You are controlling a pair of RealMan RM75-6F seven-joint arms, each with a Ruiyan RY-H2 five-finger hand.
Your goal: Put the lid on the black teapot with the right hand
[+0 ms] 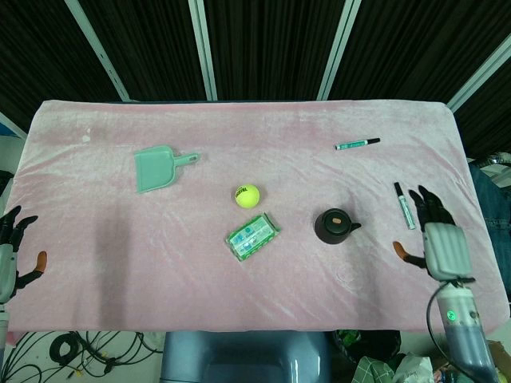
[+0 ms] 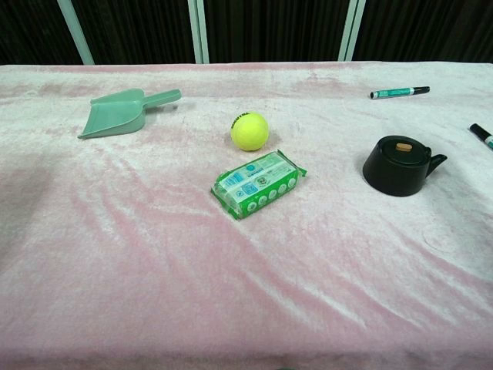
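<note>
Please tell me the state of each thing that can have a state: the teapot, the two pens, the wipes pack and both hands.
black teapot: upright, lid on.
upper pen: capped, lying flat.
right pen: capped, lying flat.
wipes pack: flat, looks closed.
right hand: open, empty, apart from the teapot.
left hand: open, empty, at the table's edge.

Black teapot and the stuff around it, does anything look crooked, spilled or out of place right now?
Nothing stands out. The black teapot stands upright on the pink cloth with its lid seated level on top, and nothing is spilled. The right robot hand is off to the side, apart from it, fingers spread and holding nothing.
</note>
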